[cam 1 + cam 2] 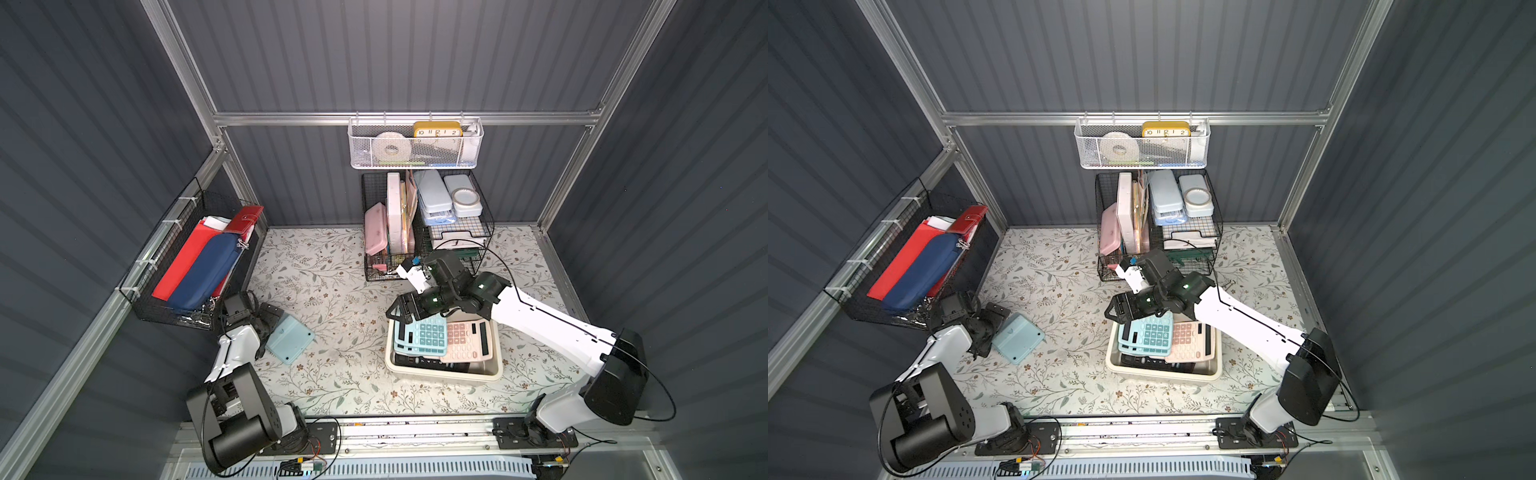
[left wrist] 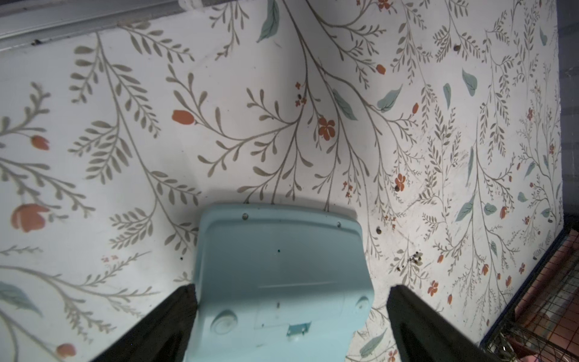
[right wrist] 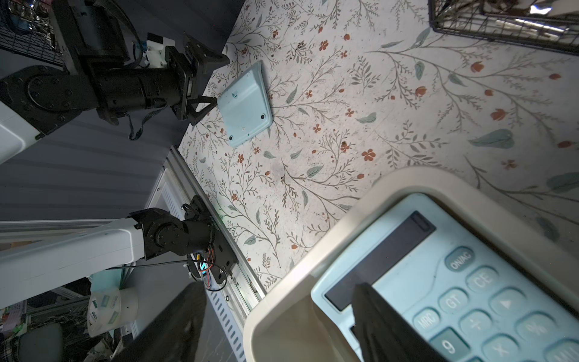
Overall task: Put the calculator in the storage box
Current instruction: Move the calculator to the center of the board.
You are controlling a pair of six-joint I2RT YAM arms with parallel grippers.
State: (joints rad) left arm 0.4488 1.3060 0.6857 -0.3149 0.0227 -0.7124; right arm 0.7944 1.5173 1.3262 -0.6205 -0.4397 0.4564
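A: Where's the calculator (image 1: 289, 338)?
B: Face down on the table (image 1: 353, 299), well apart from the storage box (image 1: 440, 375), between the low-reaching left gripper's (image 2: 291, 286) wide-spread fingers; one touches its edge.
A: The right arm?
B: Bent over the box, right gripper (image 3: 277, 288) spread, one finger well above a second calculator (image 1: 424, 336) inside.

A broad strip of bare tabletop (image 1: 345, 299) is left open between the face-down calculator (image 1: 289, 338) and the storage box (image 1: 440, 376), whose far end is overhung by the right gripper (image 1: 400, 311) and filled with stacked calculators (image 1: 432, 336).
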